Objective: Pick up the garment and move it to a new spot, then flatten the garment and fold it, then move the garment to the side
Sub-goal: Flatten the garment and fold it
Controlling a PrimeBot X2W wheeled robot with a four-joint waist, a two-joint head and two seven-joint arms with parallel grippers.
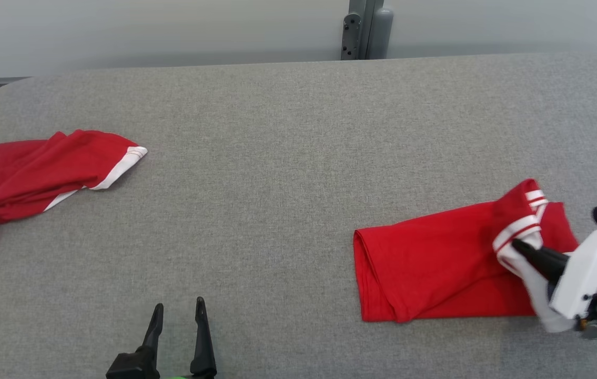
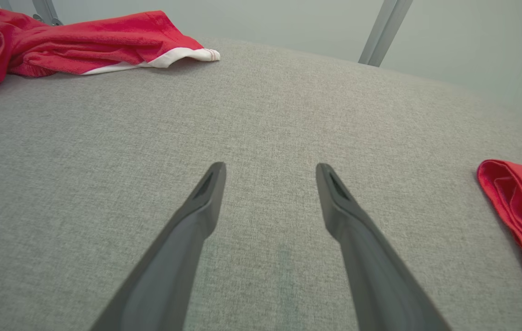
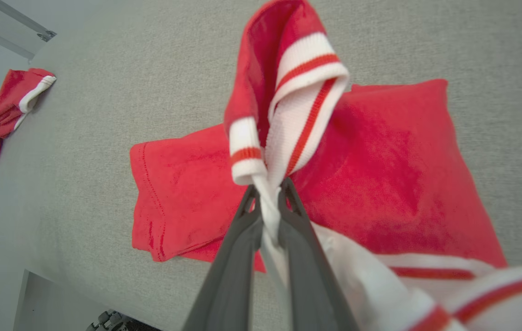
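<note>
Since your right gripper (image 3: 268, 186) is clenched on only the striped trim (image 3: 306, 92) of the folded red garment (image 1: 424, 263), which lies at the right side of the table (image 1: 277, 184), w/ the left gripper (image 1: 179, 304) spread wide & idle, a hard pull prob drags the folds open.

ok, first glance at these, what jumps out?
The red folded garment at the table's right, with its white striped trim pinched in the shut right fingers. A second garment, also red, lies crumpled far left. The left fingers hang open and empty.
</note>
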